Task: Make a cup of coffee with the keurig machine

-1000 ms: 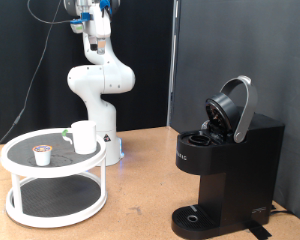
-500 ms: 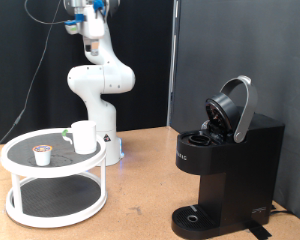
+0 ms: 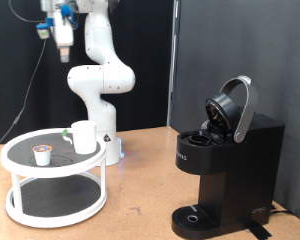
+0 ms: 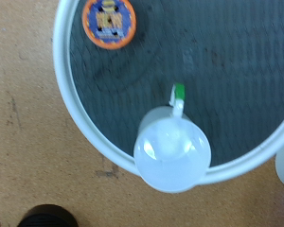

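The white cup (image 3: 84,137) stands upright on the top tier of a round white two-tier stand (image 3: 20,168) at the exterior view's left. In the wrist view I look straight down into the cup (image 4: 170,151). The black keurig machine (image 3: 225,170) stands at the exterior view's right with its rounded lid (image 3: 236,105) hinged up and open. My gripper (image 3: 64,55) hangs high above the stand, far above the cup, with nothing seen between its fingers. The fingers do not show in the wrist view.
A small coffee pod (image 3: 42,153) with an orange-and-blue top (image 4: 109,19) sits on the stand beside the cup. A small green piece (image 4: 178,93) is on the cup's handle. The white robot base (image 3: 100,85) stands behind the stand. A black curtain backs the wooden table (image 3: 140,195).
The gripper has swung towards the exterior view's left and a little lower, from above the robot base to above the stand. The cup, pod and machine have not moved.
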